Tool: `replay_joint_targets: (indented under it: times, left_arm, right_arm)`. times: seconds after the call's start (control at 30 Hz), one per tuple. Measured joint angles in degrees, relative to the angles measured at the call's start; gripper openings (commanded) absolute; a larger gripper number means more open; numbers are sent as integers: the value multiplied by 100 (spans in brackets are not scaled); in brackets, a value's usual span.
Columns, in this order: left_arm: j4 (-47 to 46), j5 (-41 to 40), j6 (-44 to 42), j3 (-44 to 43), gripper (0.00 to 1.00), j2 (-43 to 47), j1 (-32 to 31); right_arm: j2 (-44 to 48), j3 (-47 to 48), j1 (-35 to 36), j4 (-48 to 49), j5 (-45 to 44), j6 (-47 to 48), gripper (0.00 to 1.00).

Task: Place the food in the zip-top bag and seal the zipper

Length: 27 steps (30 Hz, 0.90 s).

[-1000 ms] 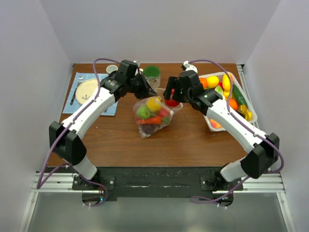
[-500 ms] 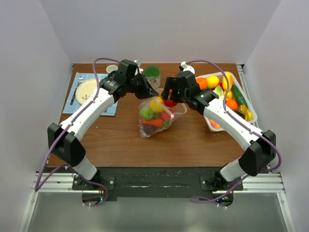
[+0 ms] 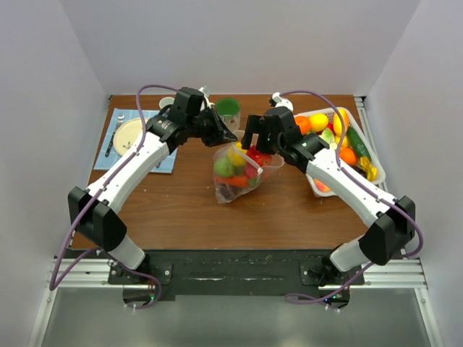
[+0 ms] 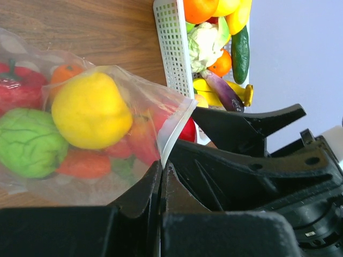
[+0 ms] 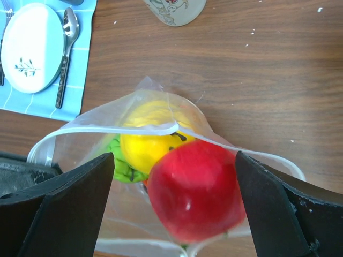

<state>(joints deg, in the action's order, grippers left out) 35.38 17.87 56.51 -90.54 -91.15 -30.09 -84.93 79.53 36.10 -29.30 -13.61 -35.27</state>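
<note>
No legible words, brands or numbers in any view.
- Mug, top edge of right wrist view: printed drawing, cut off by the frame, no letters made out.
- Plate, upper left: small sprig motif only.
- Pale sticker on black housing, lower right of left wrist view: too small to read.

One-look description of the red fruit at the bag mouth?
Start at the clear zip-top bag mid-table, held between the two arms. At its open mouth, between the open jaws of the right gripper, sits the red fruit. It is smooth, round and topmost, beside the yellow fruit, unlike the red pepper deeper in the bag.
</note>
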Motion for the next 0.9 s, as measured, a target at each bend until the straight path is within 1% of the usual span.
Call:
replay_joint_targets:
  times: [0.13,0.2,0.23,0.27,0.33,0.37,0.43,0.6,0.7,0.9]
  left_arm:
    - [0,7,0,0,0,0,0]
    - [0,15,0,0,0,0,0]
    - [0,17,0,0,0,0,0]
    - [-2,20,0,0,0,0,0]
    - [-4,20,0,0,0,0,0]
    - [-9,22,0,0,0,0,0]
    - [-13,35,0,0,0,0,0]
    - [-13,48,2,0,0,0,0]
    - [-13,50,2,0,0,0,0]
    - [-13,55,2,0,0,0,0]
  right_arm:
    - [273,0,-59,-247,-131,11,97]
    - [509,-68,-278,-313,-31,13,93]
    - [737,-216,-516,-282,33,9,91]
    - [901,-323,-706,-291,50,9,81]
    - [1244,-623,-1119,-286,94,9,67]
    - [1355,-748,-1248,-289,96,-2,57]
    - [1486,-1019,-1298,-264,153,-22,56]
    - [1451,-1646,-1228,-232,393,-85,57]
    - [1405,-1884,-1239,-186,533,-131,57]
    - [1403,-2308,-1244,199,804,-273,56]
